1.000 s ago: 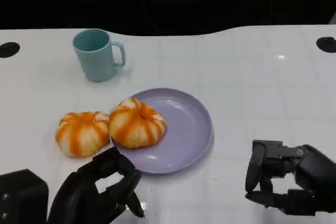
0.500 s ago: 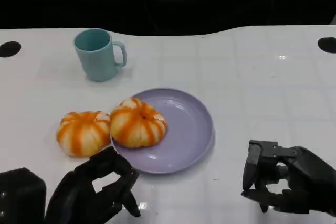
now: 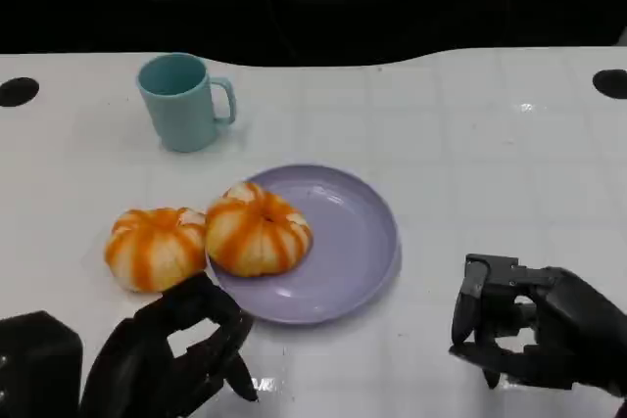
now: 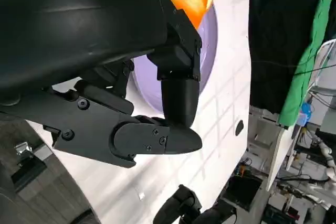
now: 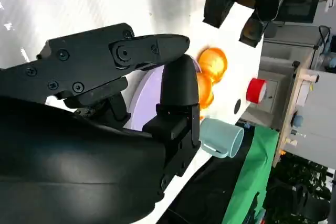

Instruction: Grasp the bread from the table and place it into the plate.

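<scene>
While one striped bun (image 3: 258,229) sits on purple plate (image 3: 358,242), second bun (image 3: 154,247) waits at nine o'clock; left hand (image 3: 181,354) curled empty, right hand (image 3: 519,325) loosely curled, idle.

Two orange-striped breads sit side by side: one bread (image 3: 155,247) on the table (image 3: 490,144) at nine o'clock of the purple plate (image 3: 348,242), touching the second bread (image 3: 258,229) that lies on the plate's left rim. The plate's right half is open. The teal mug (image 3: 181,102) stands well apart at eleven o'clock. Left hand (image 3: 171,354) hovers near the table bread; right hand (image 3: 519,325) sits over open table at four o'clock.
</scene>
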